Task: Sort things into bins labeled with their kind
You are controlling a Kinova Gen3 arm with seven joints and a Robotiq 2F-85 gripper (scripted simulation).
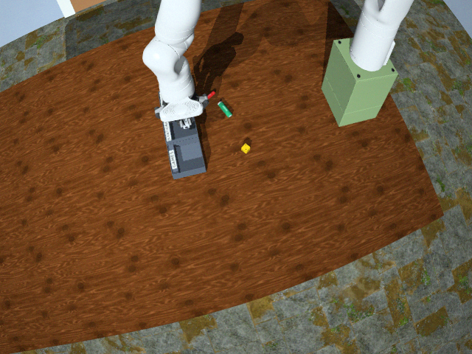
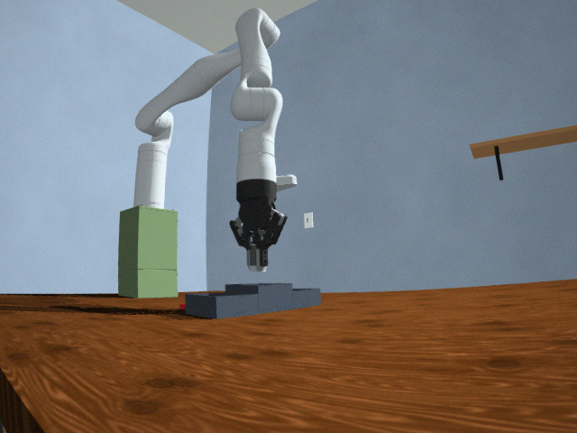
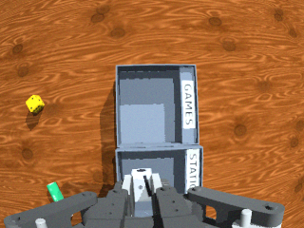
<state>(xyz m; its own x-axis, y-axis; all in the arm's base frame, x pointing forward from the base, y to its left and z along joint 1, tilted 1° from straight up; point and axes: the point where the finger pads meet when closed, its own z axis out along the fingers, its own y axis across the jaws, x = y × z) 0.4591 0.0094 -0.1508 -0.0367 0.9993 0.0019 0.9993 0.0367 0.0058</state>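
A grey row of joined bins [image 1: 184,150] lies on the table. In the wrist view one bin is labelled GAMES [image 3: 188,104] and the one beside it has a label starting STATI [image 3: 192,167]. My gripper [image 2: 257,261] [image 3: 142,185] hangs above the row, over the STATI bin. It is shut on a small white piece [image 3: 141,179] whose kind I cannot tell. A yellow die [image 1: 245,147] lies on the table right of the bins. A green cylinder [image 1: 225,109] and a small red thing [image 1: 210,94] lie near the row's far end. The far bin is hidden under my wrist.
The green pedestal [image 1: 356,85] of the arm stands at the back right of the table. A wooden shelf [image 2: 521,142] hangs on the wall, far from the table.
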